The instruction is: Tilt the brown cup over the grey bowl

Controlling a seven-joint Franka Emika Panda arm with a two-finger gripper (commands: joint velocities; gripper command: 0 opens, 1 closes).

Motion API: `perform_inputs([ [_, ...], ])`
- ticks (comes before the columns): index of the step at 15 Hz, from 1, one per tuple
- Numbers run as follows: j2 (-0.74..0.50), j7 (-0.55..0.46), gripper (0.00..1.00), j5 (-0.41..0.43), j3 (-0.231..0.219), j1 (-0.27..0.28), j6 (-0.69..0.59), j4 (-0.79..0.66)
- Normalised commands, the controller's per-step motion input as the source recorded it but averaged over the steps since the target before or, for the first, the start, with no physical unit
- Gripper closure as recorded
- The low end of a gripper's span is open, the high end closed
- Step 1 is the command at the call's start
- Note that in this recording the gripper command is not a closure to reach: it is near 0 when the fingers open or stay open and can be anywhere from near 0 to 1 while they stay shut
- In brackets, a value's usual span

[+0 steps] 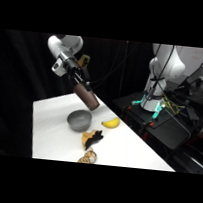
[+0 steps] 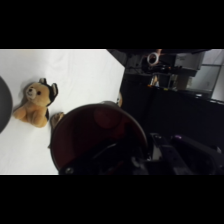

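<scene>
The gripper [image 1: 77, 81] hangs above the white table [image 1: 51, 130], closed on the brown cup [image 1: 87, 96] and holding it clear of the surface. The cup is tilted steeply, its base pointing down and toward the table's right edge, its mouth up at the gripper. Its lower end hangs well above the height of the grey bowl [image 1: 79, 119], off to one side of it, without touching it as far as the side view shows.

The grey bowl stands on the table about midway between the left and right edges. A yellow banana [image 1: 110, 122] lies just beside it, close to the right edge. Nearer the front edge lies a small black-and-orange plush toy [image 1: 92, 138], and at the front edge itself a small round patterned brownish item [image 1: 88, 157].

In the wrist view the brown cup [image 2: 97, 140] fills the lower middle, its open mouth and dark reddish inside facing the camera, with the gripper's black linkage across its lower rim. The plush toy [image 2: 36, 105] lies on the white table [image 2: 85, 75] beyond it, and a dark curved edge of the grey bowl [image 2: 4, 107] shows at the picture's left side.
</scene>
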Motion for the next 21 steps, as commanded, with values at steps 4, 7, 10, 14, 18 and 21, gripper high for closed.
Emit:
perform_inputs([
  [4,0.62,0.16,0.17,0.289,0.108,-0.224,-0.67,0.91],
  [7,0.41,0.30,0.17,0.232,0.105,-0.173,-0.48,0.77],
  [10,0.17,0.27,0.17,0.102,0.068,-0.085,-0.25,0.55],
  [14,-0.23,0.10,0.18,-0.112,-0.035,0.066,0.05,0.10],
  [18,-0.63,-0.07,0.18,-0.465,-0.172,0.345,0.42,-0.51],
  [21,-0.77,-0.03,0.19,-0.540,-0.135,0.525,0.71,-0.98],
])
